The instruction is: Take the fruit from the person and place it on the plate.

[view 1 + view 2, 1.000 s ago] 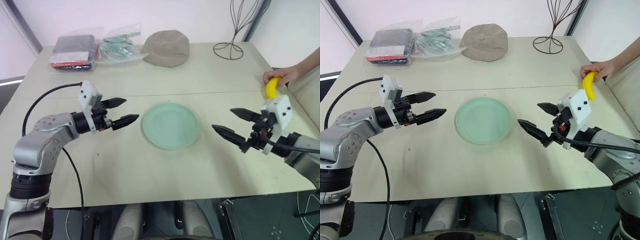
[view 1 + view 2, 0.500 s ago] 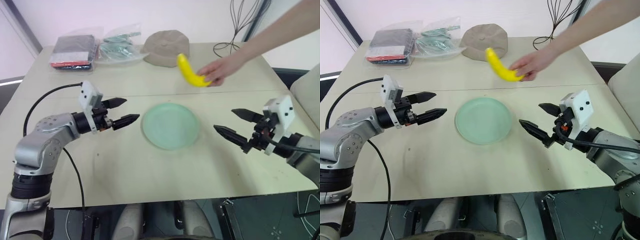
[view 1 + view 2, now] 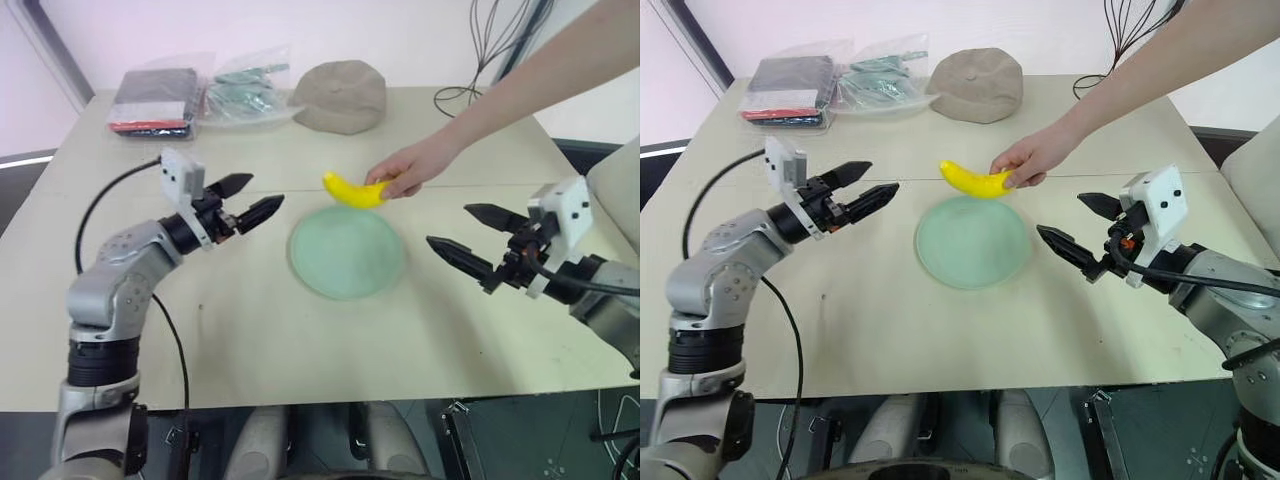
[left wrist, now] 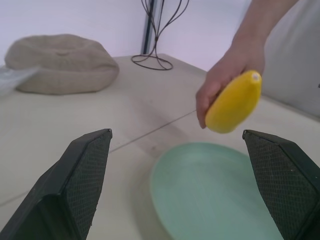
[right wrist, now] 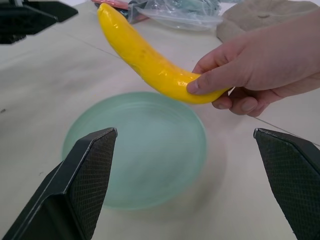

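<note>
A person's hand (image 3: 415,165) reaches in from the far right and holds a yellow banana (image 3: 352,189) just above the far rim of the mint-green plate (image 3: 347,251) at the table's middle. My left gripper (image 3: 250,200) is open, a short way left of the banana's free end, its tips pointing toward it. In the left wrist view the banana (image 4: 233,102) hangs over the plate (image 4: 215,190) between the open fingers. My right gripper (image 3: 468,238) stands open to the right of the plate, empty; its wrist view shows the banana (image 5: 150,62) in the hand (image 5: 260,60).
A tan cap (image 3: 340,95) and plastic bags of clothing (image 3: 195,95) lie along the table's far edge. A black wire stand (image 3: 480,60) rises at the far right. A black cable (image 3: 120,190) trails from my left arm over the table.
The person's hand has lowered the banana and carried it left, to just above the plate's far rim. My left gripper has edged toward the plate and turned. My right gripper has stayed put.
</note>
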